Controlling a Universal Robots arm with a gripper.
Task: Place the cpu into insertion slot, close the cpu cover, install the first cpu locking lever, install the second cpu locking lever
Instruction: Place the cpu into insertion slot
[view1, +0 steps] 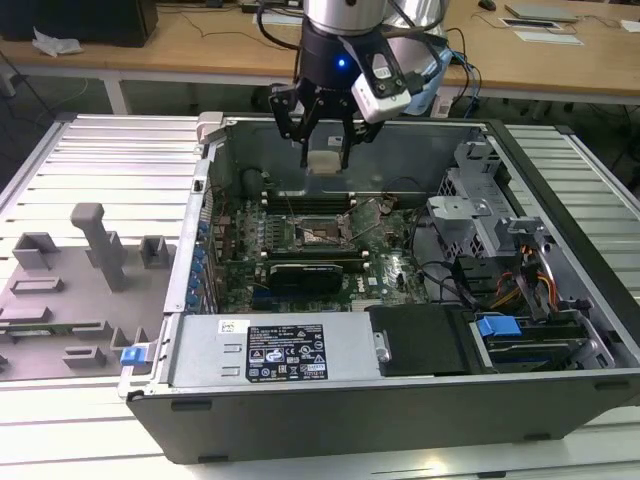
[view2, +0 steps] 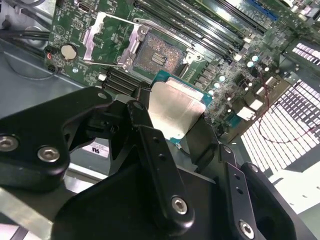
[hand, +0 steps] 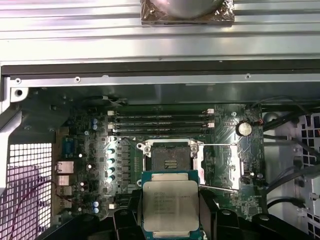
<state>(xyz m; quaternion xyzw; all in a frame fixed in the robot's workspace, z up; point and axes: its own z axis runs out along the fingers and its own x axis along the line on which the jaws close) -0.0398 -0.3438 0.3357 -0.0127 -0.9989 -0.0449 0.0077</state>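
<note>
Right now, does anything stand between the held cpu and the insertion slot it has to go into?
Nothing visible does. The tool grips the cpu above the board. The insertion slot lies open with its contact field bare, and the cpu cover is swung aside off it.

Silver arm (view1: 345, 12), black gripper (view1: 323, 158) w/ blue LED (view1: 342, 65), white wrist cam (view1: 385, 88), cables (view1: 265, 25), hex screws (view2: 180, 205)

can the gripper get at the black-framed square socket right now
Likely yes: the thin silver cover frame lies open beside the socket, its contacts bare; the gripper holds the silvery square chip above.
</note>
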